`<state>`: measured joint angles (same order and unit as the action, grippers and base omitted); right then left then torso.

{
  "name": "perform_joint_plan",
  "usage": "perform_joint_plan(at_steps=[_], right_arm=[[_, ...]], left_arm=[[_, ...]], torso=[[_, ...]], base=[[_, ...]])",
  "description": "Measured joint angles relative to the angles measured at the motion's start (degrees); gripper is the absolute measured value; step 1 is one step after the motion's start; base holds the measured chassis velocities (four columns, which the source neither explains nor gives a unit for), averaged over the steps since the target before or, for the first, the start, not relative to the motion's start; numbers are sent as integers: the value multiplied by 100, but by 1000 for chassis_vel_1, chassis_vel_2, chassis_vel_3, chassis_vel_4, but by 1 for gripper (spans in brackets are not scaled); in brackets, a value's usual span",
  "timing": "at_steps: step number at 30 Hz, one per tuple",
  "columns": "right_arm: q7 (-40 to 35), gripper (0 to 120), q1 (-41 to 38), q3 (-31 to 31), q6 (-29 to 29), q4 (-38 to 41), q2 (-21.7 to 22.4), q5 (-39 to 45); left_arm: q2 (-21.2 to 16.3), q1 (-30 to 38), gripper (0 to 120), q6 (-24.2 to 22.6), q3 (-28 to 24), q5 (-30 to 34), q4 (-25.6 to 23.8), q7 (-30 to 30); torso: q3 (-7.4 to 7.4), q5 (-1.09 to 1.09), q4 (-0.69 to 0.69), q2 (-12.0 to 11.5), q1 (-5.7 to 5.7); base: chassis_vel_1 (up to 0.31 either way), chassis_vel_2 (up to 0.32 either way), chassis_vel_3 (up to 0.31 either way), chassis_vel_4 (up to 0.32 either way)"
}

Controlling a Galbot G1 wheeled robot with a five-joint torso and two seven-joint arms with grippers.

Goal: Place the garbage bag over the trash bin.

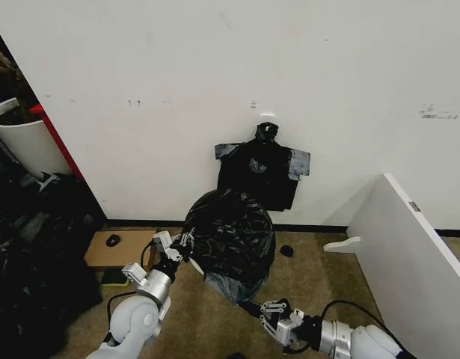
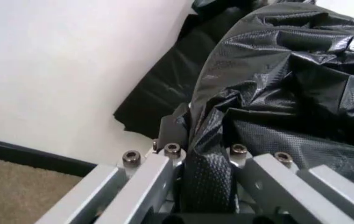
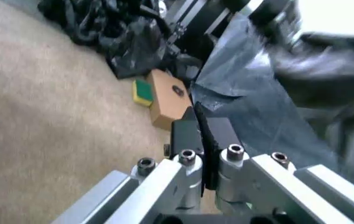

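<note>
The garbage bag (image 1: 231, 238) already drapes whatever stands beneath; left gripper (image 1: 186, 241) at nine o'clock and right gripper (image 1: 268, 309) at five o'clock each pinch its film, hem still untucked.

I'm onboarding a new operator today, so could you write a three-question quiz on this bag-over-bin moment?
1. True or false: the left gripper is shut on the garbage bag.
2. Where does the right gripper grip the bag? A) the top B) a low edge C) nowhere
3. Fill in: the black bundle hangs on the ____ behind the bag.

Key: 1 true; 2 B; 3 wall.
</note>
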<state>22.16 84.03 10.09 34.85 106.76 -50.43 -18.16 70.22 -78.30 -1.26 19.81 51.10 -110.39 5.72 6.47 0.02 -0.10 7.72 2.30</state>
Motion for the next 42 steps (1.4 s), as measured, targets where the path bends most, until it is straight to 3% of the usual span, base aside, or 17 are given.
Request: perform_joint_plan(at_steps=[16,26,30,33,36,37,42], right_arm=[[-554,0,-477,16,85,-1339,-934,-1036],[-963,0,-571,257,-66,-1791,-937,-1122],[-939,0,-426,230,-106,-1742,-819,-394],[-396,10,-312,216,-15,-1651,-695,616],[745,23,-258,283,210,-1653,-522,1844],[745,23,-258,283,210,-1653,-522,1844],[3015,46,-99,815,470,-1623,-261,3757]], left_arm=[[22,-356,3,-302,-90,287,-663,-215],[-60,-454,3,-351,-111,249,-760,-255],[-73,-450,3,-342,-114,178,-759,-259],[-70,-434,3,-325,-117,111,-720,-263],[-65,-417,3,-306,-111,46,-662,-275],[-65,-417,3,-306,-111,46,-662,-275],[-78,-426,3,-156,-66,-101,-518,-268]], torso=[[0,0,0,0,0],[0,0,0,0,0],[0,2,1,0,0],[0,-2,-1,0,0],[0,0,0,0,0],[0,0,0,0,0],[0,0,-1,0,0]], base=[[0,0,0,0],[0,0,0,0],[0,0,0,0],[0,0,0,0],[0,0,0,0],[0,0,0,0],[0,0,0,0]])
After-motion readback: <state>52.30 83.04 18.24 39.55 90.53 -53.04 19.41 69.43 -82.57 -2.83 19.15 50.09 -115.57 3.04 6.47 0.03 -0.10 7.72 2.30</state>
